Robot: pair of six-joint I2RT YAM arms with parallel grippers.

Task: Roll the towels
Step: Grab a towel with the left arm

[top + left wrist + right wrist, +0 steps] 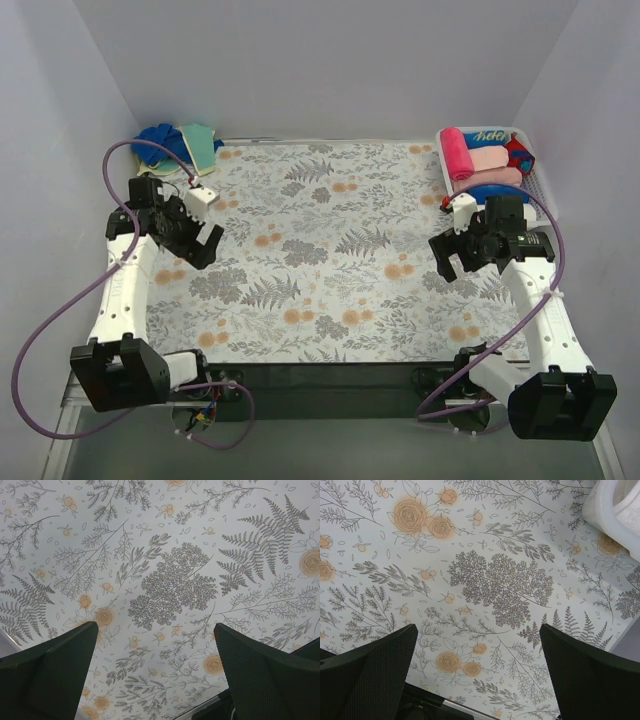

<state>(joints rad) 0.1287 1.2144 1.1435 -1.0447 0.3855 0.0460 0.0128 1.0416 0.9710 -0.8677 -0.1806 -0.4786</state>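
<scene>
Covering the work area: counter [330,260], dressed in a fern-and-flower printed cloth.

Item, white basket [541,180], far right corner, holding finished rolls: a magenta roll [456,152], a pale pink roll [495,158], a blue roll [490,190].

Item, towels not yet rolled, heaped in the far left corner against the wall: blue towel [160,140], crumpled, touching a teal-and-pale towel [200,145] beside it. Neither is laid flat.

Item, left pincer [207,250], fingers apart, holding nothing, hanging over the left of the counter, near the heap but apart from it.

Item, right pincer [445,260], fingers apart, likewise holding nothing, just beside the basket's near end.

Hazards, as judged: the two towels touch, so a pinch into the heap may lift both together. A low grab may catch the printed cloth and drag it. The right pincer sits close enough to the basket that a careless swing could knock it or disturb the rolls.
</scene>
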